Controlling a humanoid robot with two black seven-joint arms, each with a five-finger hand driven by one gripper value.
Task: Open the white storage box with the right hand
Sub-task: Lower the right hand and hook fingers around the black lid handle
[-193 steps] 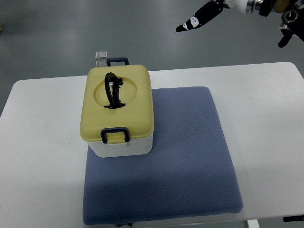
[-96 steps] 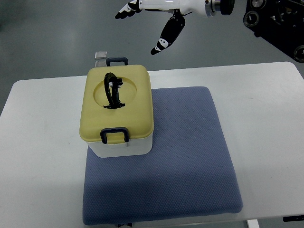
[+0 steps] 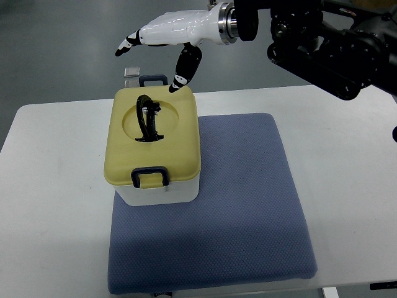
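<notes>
The right hand (image 3: 162, 34), fingers spread and empty, hovers above the far edge of the closed storage box (image 3: 152, 144), which stands on the blue mat (image 3: 248, 205) covering part of the tabletop (image 3: 49, 198); no legible markings.

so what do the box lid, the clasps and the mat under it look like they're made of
The yellow lid looks like molded plastic, matte, with smooth rounded corners and a pressed-in round recess. The dark blue clasps seem to be hard plastic too, slightly glossy. The blue-grey mat appears to be soft padded fabric or foam: fine dotted weave, rounded puffy edges. The right hand hovers above, open.
</notes>
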